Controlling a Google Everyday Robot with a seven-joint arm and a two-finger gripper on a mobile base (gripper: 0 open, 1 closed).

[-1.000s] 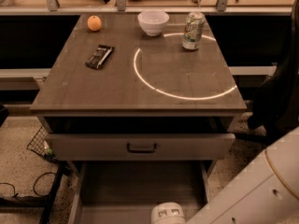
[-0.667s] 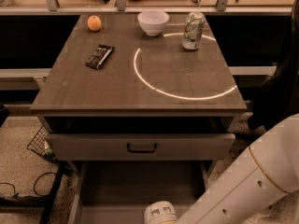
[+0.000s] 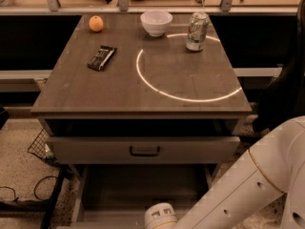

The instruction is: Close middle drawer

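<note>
The middle drawer (image 3: 143,187) is pulled far out below the first drawer; its bare flat floor and thin side walls show. The first drawer (image 3: 86,149), with a dark curved handle (image 3: 144,151), stands slightly open above it. The third drawer is out of view. My gripper (image 3: 160,217) is at the bottom edge of the camera view, at the front end of the middle drawer; only its white wrist end shows, on the white arm (image 3: 248,190) that comes in from the lower right.
The cabinet top (image 3: 95,94) holds an orange (image 3: 96,23), a white bowl (image 3: 156,22), a green can (image 3: 197,31) and a dark snack bar (image 3: 101,57). A wire basket (image 3: 40,147) and a cable (image 3: 28,194) lie on the floor at the left.
My arm has swung leftward and fills more of the lower right. The gripper end has slid a little left along the middle drawer's front. The middle drawer has moved in a little.
</note>
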